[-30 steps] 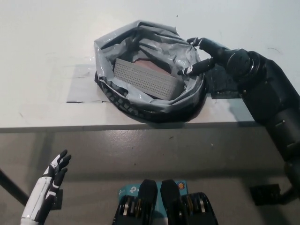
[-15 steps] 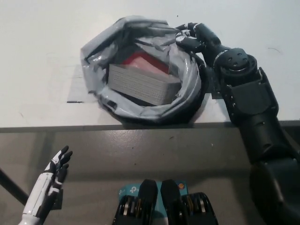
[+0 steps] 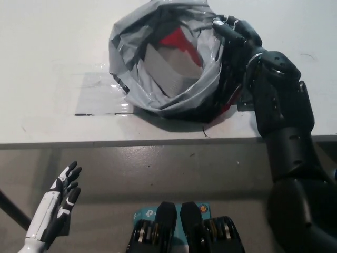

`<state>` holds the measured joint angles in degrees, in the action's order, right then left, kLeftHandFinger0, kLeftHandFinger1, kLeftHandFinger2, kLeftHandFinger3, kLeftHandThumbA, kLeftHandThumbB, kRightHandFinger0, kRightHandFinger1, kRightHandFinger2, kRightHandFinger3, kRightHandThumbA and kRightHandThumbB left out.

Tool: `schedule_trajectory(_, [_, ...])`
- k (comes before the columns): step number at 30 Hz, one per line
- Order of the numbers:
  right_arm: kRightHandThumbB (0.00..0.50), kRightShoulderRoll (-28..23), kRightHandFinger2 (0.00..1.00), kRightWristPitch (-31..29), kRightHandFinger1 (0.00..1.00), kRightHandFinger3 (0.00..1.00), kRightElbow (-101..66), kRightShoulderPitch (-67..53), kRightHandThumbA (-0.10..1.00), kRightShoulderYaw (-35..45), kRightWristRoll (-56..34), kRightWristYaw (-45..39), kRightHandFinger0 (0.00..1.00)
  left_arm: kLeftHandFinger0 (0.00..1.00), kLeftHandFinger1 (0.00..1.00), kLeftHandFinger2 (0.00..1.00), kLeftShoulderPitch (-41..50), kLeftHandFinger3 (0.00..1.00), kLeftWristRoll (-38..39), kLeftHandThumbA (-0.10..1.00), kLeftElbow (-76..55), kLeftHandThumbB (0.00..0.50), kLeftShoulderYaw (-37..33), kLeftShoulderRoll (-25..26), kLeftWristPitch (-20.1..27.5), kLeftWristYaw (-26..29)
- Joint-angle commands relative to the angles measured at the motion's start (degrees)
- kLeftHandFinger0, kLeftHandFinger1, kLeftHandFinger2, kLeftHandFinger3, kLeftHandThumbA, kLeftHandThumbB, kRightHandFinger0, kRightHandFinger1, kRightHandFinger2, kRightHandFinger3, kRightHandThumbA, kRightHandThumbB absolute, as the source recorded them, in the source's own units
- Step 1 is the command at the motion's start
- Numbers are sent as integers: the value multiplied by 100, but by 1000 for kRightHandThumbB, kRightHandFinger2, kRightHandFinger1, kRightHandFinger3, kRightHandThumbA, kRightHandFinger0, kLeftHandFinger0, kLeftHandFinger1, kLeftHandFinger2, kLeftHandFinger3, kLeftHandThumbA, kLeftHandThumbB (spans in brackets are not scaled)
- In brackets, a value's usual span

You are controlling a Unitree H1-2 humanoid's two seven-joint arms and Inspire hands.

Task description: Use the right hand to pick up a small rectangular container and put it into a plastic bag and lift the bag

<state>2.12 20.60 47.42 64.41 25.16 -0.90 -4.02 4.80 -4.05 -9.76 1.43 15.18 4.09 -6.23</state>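
Fingers (image 3: 227, 25) of the black right hand (image 3: 237, 32) are clenching the rim of the grey plastic bag (image 3: 158, 95) at its far right edge, so the hand is grasping the bag itself and carrying part of its weight. Judging by the way the bag is standing up from the white desk (image 3: 52, 52) with a dark shadow under its near side, the lift is under way but the bottom may not be fully clear of the desk. To do this step well, the pull should be going straight up from the gripped edge, slowly, since the bag is being held at one side only and is tilting its mouth toward the camera; a jerk could be tipping the load out or slipping the thin film through the grasp. Inside the bag, the small rectangular container (image 3: 176, 68) is sitting tilted against the wall opposite the gripped edge, pale grey and boxy, with something red (image 3: 179, 39) showing behind it toward the bag's far side. Well away from the bag, below the desk edge, the white left hand (image 3: 55, 208) is resting idle with its fingers spread apart.
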Motion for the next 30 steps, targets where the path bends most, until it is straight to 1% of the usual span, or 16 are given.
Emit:
schedule_trajectory(1, [214, 96, 823, 359, 342, 606, -384, 497, -100, 131, -647, 256, 0, 989, 1000, 1000, -53, 1000, 52, 922, -117, 52, 58, 130, 68, -73])
schedule_trajectory(2, [223, 148, 798, 542, 318, 814, -500, 541, -100, 186, -767, 325, 0, 990, 1000, 1000, -53, 1000, 72, 916, -99, 48, 62, 128, 93, -75])
schedule_trajectory(4, [220, 198, 752, 632, 268, 1000, -582, 611, -100, 210, -896, 407, 0, 988, 1000, 1000, -55, 1000, 77, 911, -91, 42, 63, 122, 107, -71])
schedule_trajectory(8, [199, 384, 675, 632, 173, 967, -929, 914, -100, 38, -1254, 684, 0, 988, 1000, 1000, -49, 1000, 51, 907, -88, 36, 52, 98, 95, -54])
schedule_trajectory(9, [178, 393, 676, 632, 174, 996, -960, 945, -100, -8, -1287, 689, 0, 988, 1000, 1000, -51, 1000, 56, 906, -81, 36, 53, 97, 108, -54])
schedule_trajectory(10, [167, 445, 673, 632, 175, 892, -1060, 1052, -100, -120, -1358, 748, 0, 990, 1000, 1000, -54, 1000, 65, 896, -80, 23, 53, 98, 109, -57])
schedule_trajectory(13, [163, 538, 654, 632, 161, 770, -1070, 1313, -100, -193, -1584, 1067, 0, 990, 1000, 1000, -58, 1000, 37, 893, -84, 21, 43, 103, 103, -57])
schedule_trajectory(14, [145, 575, 624, 632, 137, 876, -1028, 1440, -100, -149, -1746, 1134, 0, 990, 1000, 1000, -57, 1000, 45, 892, -82, 21, 46, 102, 109, -57])
schedule_trajectory(15, [147, 575, 618, 632, 131, 908, -1021, 1463, -100, -162, -1809, 1157, 0, 989, 1000, 1000, -57, 1000, 48, 891, -81, 21, 47, 101, 111, -57])
schedule_trajectory(16, [133, 586, 602, 632, 113, 1000, -986, 1552, -100, -167, -1937, 1223, 0, 989, 1000, 1000, -54, 1000, 58, 887, -84, 21, 50, 100, 105, -58])
schedule_trajectory(18, [155, 639, 580, 632, 90, 1000, -864, 1936, -100, -97, -2118, 1272, 0, 987, 1000, 1000, -65, 1000, 35, 879, -97, 10, 48, 98, 82, -50])
schedule_trajectory(22, [152, 627, 561, 632, 58, 1000, -687, 2423, -100, -119, -2328, 1318, 0, 977, 1000, 1000, -89, 1000, -11, 863, -111, 5, 45, 104, 47, -39])
schedule_trajectory(25, [170, 629, 695, 632, 120, 1000, -468, 3039, -100, -116, -2529, 1580, 0, 971, 1000, 1000, -99, 1000, 5, 835, -97, 4, 45, 102, 39, -45])
schedule_trajectory(27, [168, 636, 716, 632, 124, 1000, -425, 3231, -100, -103, -2547, 1614, 0, 971, 1000, 1000, -86, 1000, 15, 831, -68, 3, 47, 90, 82, -37])
schedule_trajectory(28, [132, 608, 752, 632, 150, 1000, -316, 3544, -100, -104, -2562, 1649, 0, 970, 1000, 1000, -66, 1000, 26, 803, -79, 3, 50, 78, 77, -31])
schedule_trajectory(30, [130, 588, 777, 632, 165, 1000, -243, 3724, -100, -93, -2586, 1670, 0, 969, 1000, 1000, -57, 1000, 33, 801, -79, 4, 51, 70, 78, -29])
